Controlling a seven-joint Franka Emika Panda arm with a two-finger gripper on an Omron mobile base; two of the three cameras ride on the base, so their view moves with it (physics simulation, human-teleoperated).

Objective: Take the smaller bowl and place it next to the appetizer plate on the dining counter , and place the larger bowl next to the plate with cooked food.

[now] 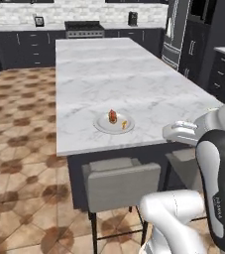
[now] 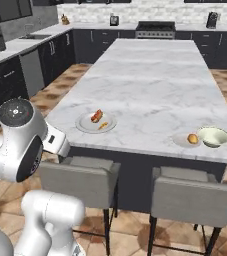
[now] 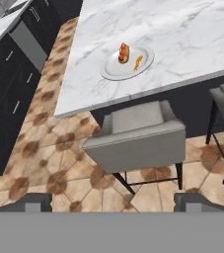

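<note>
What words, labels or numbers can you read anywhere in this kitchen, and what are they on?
Only one marking shows: small vertical lettering on the light grey face of the robot arm in the left base view, reading 'FRANKA'.
The plate with cooked food, the smaller bowl, the dining counter and the stove carry no text.

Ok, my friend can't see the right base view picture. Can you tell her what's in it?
A long marble dining counter holds the plate with cooked food near its front left, and the smaller bowl beside another small plate at the front right. Two grey stools stand below, the white robot arm at left.
</note>
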